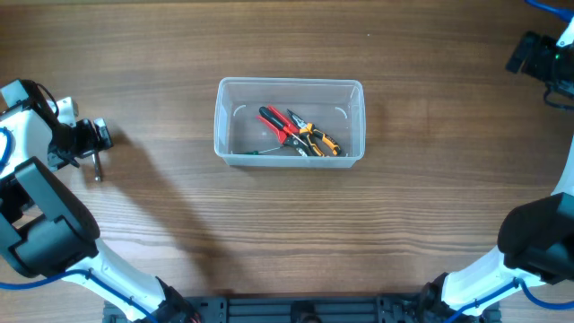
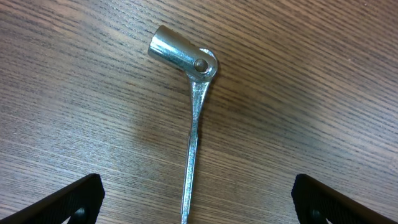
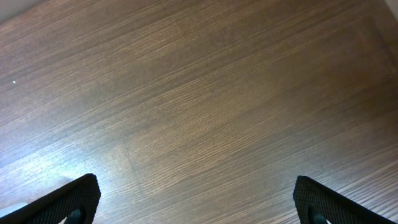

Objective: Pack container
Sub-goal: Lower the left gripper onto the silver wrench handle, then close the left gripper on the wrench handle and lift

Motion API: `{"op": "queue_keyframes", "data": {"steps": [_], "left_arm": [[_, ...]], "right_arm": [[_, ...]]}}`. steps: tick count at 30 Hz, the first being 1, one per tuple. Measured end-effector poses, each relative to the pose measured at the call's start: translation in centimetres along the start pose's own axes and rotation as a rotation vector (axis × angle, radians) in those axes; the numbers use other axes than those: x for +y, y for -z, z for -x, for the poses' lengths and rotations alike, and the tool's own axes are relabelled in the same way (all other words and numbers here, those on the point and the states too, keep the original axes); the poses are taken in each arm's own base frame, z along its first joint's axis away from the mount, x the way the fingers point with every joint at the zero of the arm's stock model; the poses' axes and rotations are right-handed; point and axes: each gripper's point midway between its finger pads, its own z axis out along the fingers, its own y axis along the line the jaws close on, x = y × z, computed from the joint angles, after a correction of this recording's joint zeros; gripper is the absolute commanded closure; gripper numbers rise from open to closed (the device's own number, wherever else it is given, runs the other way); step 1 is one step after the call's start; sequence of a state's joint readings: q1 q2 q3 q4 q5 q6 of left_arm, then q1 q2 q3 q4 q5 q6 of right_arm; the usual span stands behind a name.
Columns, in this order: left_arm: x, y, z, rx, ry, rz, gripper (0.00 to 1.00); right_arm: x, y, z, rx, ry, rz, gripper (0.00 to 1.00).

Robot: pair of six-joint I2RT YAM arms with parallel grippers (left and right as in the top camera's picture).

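One tool lies outside: the socket wrench (image 2: 194,134) rests on the table (image 1: 287,233), centred between the spread jaws of the left gripper (image 2: 198,204), presumably lined up for a pick. The container (image 1: 287,82) is placed mid-table, pliers (image 1: 300,133) inside. The right gripper (image 3: 196,200) is held wide open over bare wood.

No lettering, brand, number or sign could be read anywhere: none on the container (image 1: 289,82), the pliers (image 1: 300,133) inside it, the metal socket wrench (image 2: 193,124) lying just ahead of the left claw (image 2: 198,202), or the tabletop (image 1: 287,233).
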State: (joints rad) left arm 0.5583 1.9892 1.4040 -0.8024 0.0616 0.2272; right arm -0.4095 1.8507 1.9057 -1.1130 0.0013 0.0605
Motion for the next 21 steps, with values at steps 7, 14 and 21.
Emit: {"op": "queue_keyframes", "data": {"steps": [7,14,21], "left_arm": [[0.2,-0.2,-0.1,0.006,0.001,0.010,0.00],[0.3,-1.8,-0.2,0.024,0.001,0.007,0.01],[0.3,-1.8,0.2,0.006,0.000,0.010,0.01]], "right_arm": [[0.0,0.0,0.0,0.000,0.000,0.000,0.00],[0.0,0.0,0.0,0.000,0.000,0.000,0.00],[0.0,0.0,0.0,0.000,0.000,0.000,0.00]]}}
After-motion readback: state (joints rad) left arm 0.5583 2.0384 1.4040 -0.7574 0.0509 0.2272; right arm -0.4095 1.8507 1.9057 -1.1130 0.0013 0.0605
